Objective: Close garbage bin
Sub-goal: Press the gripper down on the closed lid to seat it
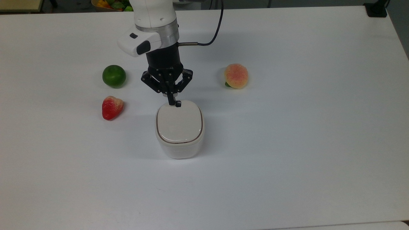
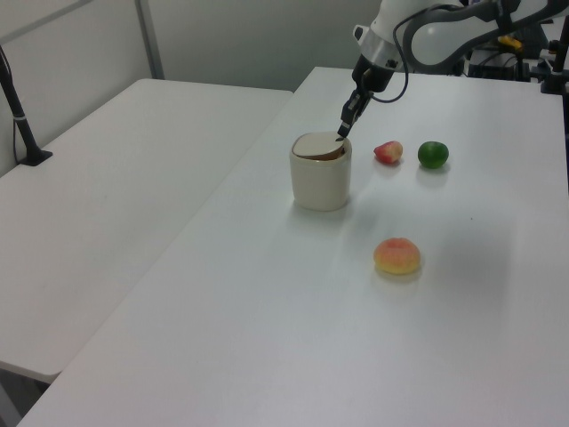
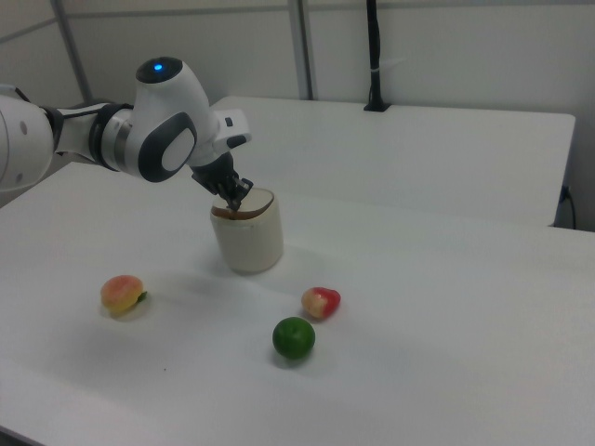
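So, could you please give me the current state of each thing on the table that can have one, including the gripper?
garbage bin: upright on the table.
lid: lowered almost flat, but the left view shows it slightly raised at the gripper's side.
gripper: shut, fingertips at the lid's edge beside the black button.
strawberry: lying loose on the table.
lime: resting loose.
peach: resting loose.

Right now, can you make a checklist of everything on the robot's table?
Surface: white table, bare apart from the items listed.
Job's things: garbage bin, beige lid nearly flat, slightly raised in the left view.
Clutter: lime, strawberry, peach, all apart from the bin.
Grippers: gripper shut, tips at the lid's edge beside the black button.
Cables: black cable at the wrist.
Surroundings: second white table.
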Robot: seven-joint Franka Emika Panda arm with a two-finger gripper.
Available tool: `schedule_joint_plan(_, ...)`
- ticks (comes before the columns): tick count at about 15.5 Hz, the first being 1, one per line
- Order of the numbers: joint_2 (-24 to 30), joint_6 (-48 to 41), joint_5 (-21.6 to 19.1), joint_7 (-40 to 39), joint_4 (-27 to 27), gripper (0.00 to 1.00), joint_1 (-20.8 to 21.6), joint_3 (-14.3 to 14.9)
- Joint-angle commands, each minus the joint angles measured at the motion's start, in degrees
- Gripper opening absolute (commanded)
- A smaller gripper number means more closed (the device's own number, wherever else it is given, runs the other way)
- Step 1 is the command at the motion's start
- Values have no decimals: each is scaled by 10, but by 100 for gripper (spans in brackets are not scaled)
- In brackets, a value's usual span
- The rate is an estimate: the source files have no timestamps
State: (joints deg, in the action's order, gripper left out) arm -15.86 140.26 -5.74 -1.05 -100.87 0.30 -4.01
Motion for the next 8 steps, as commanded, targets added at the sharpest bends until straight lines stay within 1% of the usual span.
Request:
schedule_joint_plan(1, 2, -8, 9, -9, -15, 0, 3, 1)
schedule_joint_plan(8, -15, 1, 15, -10, -9, 0, 5, 1)
